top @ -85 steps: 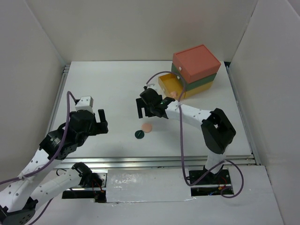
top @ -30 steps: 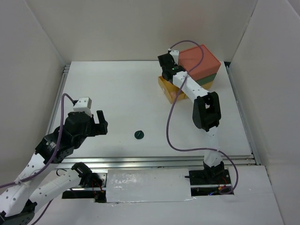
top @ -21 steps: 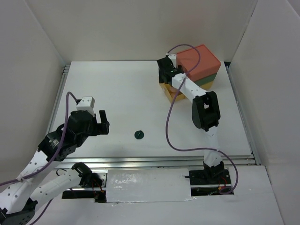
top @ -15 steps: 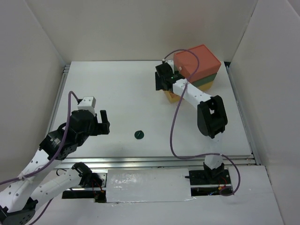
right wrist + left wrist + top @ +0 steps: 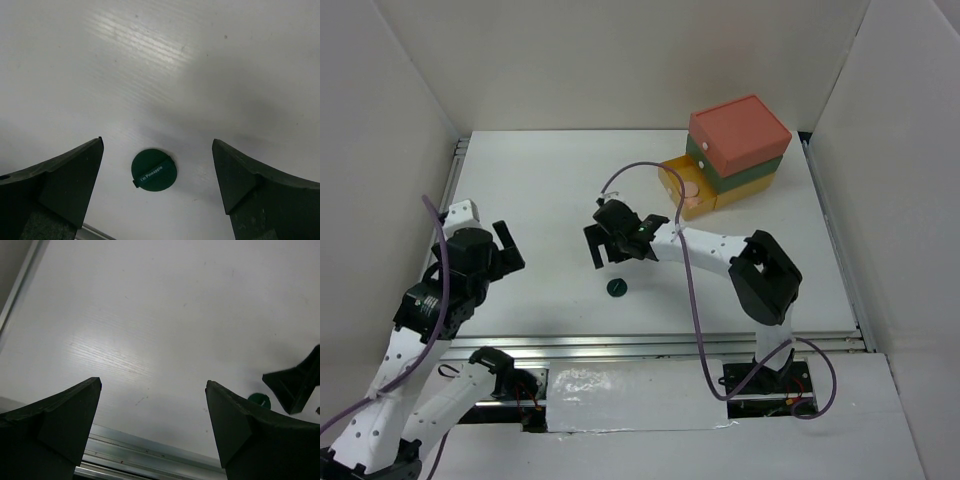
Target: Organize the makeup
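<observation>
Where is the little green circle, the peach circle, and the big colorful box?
dark green disc (image 5: 154,169), right wrist view, middle of its top.
peach compact (image 5: 690,190), top view, its middle.
drawer box (image 5: 740,132), top view, orange top face.

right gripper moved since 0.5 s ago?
Yes. The right gripper pulled away from the drawer box toward the near edge, now open near the dark green disc.

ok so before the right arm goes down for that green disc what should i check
1. right gripper open and empty: ok.
2. dark green disc lying flat on the table, roughly centred between the jaws in the right wrist view: ok.
3. Height left between the fingertips and the disc: cannot tell.
4. yellow drawer open, with what looks like room beside the peach compact: ok.
5. left gripper open, empty and well to the side of the disc: ok.
</observation>
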Robot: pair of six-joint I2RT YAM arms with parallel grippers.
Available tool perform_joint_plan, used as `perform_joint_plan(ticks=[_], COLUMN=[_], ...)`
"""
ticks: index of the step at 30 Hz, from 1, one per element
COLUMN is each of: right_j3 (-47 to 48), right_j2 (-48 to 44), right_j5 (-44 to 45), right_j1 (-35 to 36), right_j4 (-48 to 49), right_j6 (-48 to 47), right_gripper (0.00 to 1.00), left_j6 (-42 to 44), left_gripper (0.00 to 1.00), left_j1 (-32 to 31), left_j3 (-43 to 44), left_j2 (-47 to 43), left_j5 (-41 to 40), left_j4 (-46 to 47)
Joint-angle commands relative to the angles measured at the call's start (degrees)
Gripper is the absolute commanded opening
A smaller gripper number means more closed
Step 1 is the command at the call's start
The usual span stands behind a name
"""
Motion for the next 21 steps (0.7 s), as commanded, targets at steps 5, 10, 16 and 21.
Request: perform_joint_plan(ticks=[5, 10, 16, 21], right_j3=[-5.0, -7.99, -7.91, -7.47], right_j2=[-0.07, -0.95, 2.02, 4.67], right_j5=[-1.36, -4.08, -4.44, -1.45], right_j1=[1.95, 3.97, 5.03, 5.2], right_j4=[-1.04, 0.19, 0.64, -0.16], right_j6=[6.35, 7.06, 7.67, 7.94], right_gripper=[0.88, 0.81, 0.76, 0.68], left_j6=[1.45, 2.07, 2.33, 2.6], left_gripper=[0.99, 0.99, 0.99, 0.99], left_j1=[4.0, 4.0, 4.09, 4.0], left_j3=[-0.2, -0.2, -0.29, -0.46], left_j2=[-1.39, -1.73, -2.35, -3.14], left_j5=[1.8, 2.86, 3.39, 3.91], left_j4=[2.41, 2.5, 2.67, 2.94])
